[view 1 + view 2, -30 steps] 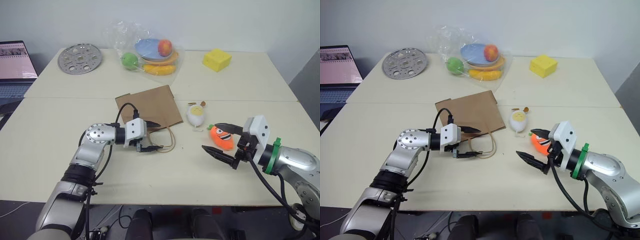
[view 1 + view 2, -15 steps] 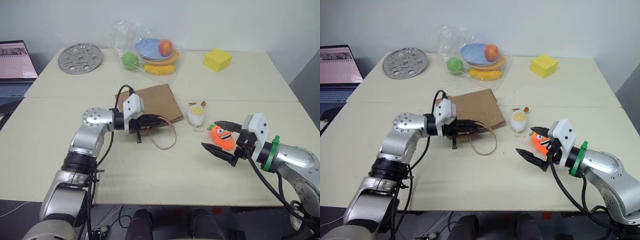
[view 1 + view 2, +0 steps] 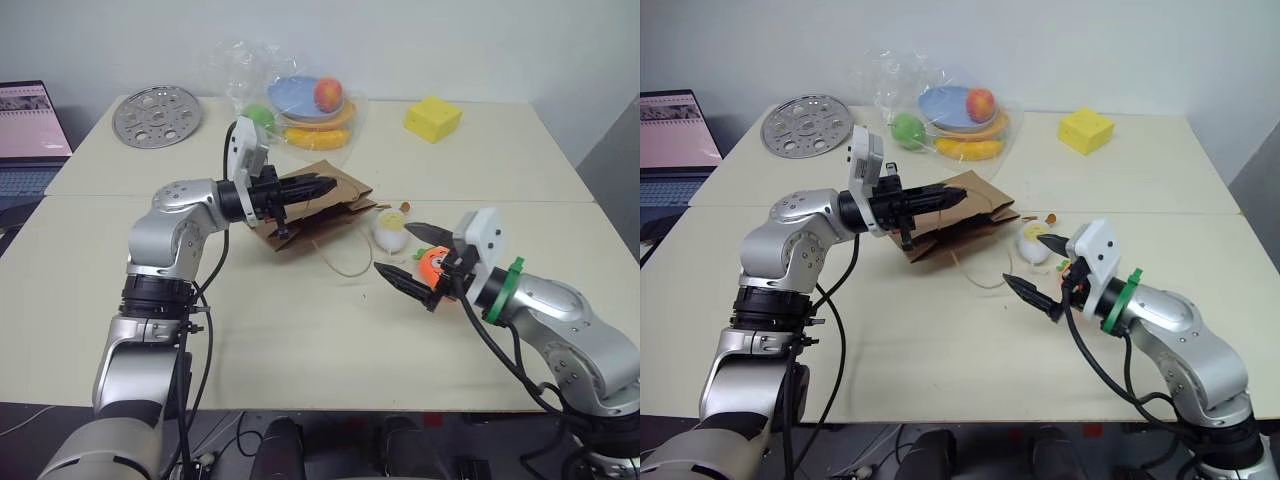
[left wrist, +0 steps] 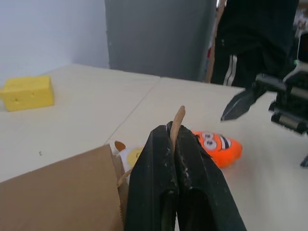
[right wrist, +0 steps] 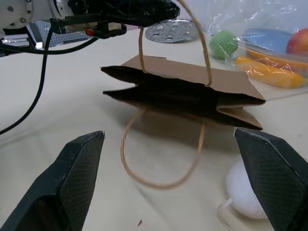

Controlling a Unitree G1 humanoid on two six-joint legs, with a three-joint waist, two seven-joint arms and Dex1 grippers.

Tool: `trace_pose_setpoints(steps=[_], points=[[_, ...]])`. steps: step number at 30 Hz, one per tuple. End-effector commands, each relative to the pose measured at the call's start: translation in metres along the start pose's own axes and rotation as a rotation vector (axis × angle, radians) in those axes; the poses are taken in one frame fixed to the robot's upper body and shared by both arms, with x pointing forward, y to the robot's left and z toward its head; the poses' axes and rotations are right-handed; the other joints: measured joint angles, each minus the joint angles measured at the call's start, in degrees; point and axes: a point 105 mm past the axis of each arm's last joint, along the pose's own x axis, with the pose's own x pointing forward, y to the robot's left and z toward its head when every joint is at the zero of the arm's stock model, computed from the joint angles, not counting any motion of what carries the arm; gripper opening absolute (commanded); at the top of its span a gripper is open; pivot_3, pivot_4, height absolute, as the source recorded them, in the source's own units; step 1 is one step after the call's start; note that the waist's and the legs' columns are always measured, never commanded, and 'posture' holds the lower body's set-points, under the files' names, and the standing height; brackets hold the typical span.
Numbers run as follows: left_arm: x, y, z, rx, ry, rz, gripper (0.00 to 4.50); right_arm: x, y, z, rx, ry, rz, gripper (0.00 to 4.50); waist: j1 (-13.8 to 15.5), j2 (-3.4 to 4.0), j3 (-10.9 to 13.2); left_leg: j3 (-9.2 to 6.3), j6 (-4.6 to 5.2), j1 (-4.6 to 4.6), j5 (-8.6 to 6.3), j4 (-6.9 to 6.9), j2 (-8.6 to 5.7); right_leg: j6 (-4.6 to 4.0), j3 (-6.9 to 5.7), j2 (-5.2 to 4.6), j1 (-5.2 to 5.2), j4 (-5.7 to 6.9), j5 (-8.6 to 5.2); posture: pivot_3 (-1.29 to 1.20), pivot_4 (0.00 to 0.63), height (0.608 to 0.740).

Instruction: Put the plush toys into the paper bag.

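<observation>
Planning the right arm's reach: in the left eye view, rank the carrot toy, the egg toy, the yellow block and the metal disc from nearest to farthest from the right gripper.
1. Carrot toy, between the right gripper's open fingers.
2. Egg toy, just beyond.
3. Yellow block, far right.
4. Metal disc, far left corner.

The plain brown kraft paper bag (image 3: 318, 205) hangs tilted, its mouth end raised off the cream tabletop by one twisted paper loop handle (image 5: 174, 43) and slightly parted, showing a dark interior; its far end rests on the table; the second loop handle (image 3: 345, 262) droops onto the tabletop; just beside it lies the small white egg-like plush toy with a yellow spot (image 3: 389, 231); next to that lies the orange carrot plush toy with a cartoon face (image 4: 217, 146).
</observation>
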Motion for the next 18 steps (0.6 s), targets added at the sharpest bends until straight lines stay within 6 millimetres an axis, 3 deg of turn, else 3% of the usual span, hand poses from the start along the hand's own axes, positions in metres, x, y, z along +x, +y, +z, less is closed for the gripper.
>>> trace_pose_setpoints(steps=[1,5,8,18], points=[[0.005,-0.005,0.022,0.048,-0.059,-0.014,0.01,0.022,-0.009,0.017,0.051,-0.049,-0.057,4.50,-0.3,0.00,0.0,0.00,0.00,0.02,0.00,0.01,0.02,0.00,0.01,0.00,0.00,0.01,0.00,0.00,0.150,0.740],[0.006,-0.002,0.024,0.027,-0.078,0.011,0.01,0.034,-0.007,0.018,0.072,-0.024,-0.044,4.50,-0.3,0.00,0.0,-0.03,-0.01,0.03,0.01,0.01,0.01,-0.01,-0.03,0.00,-0.01,0.08,0.00,0.00,0.150,0.740],[0.008,-0.004,0.027,0.025,-0.089,0.004,0.00,0.041,-0.005,0.012,0.106,0.002,-0.042,3.89,-0.1,0.00,0.0,-0.04,0.00,-0.03,0.00,-0.03,0.01,-0.01,-0.06,0.00,-0.05,0.02,0.00,0.00,0.150,0.740],[0.004,-0.012,0.023,0.038,-0.067,-0.002,0.00,0.072,-0.012,0.016,0.074,-0.008,-0.080,0.31,-0.4,0.01,0.0,-0.02,0.00,-0.03,0.00,-0.03,0.01,-0.01,-0.03,0.00,-0.10,0.07,0.00,0.00,0.150,0.740]])
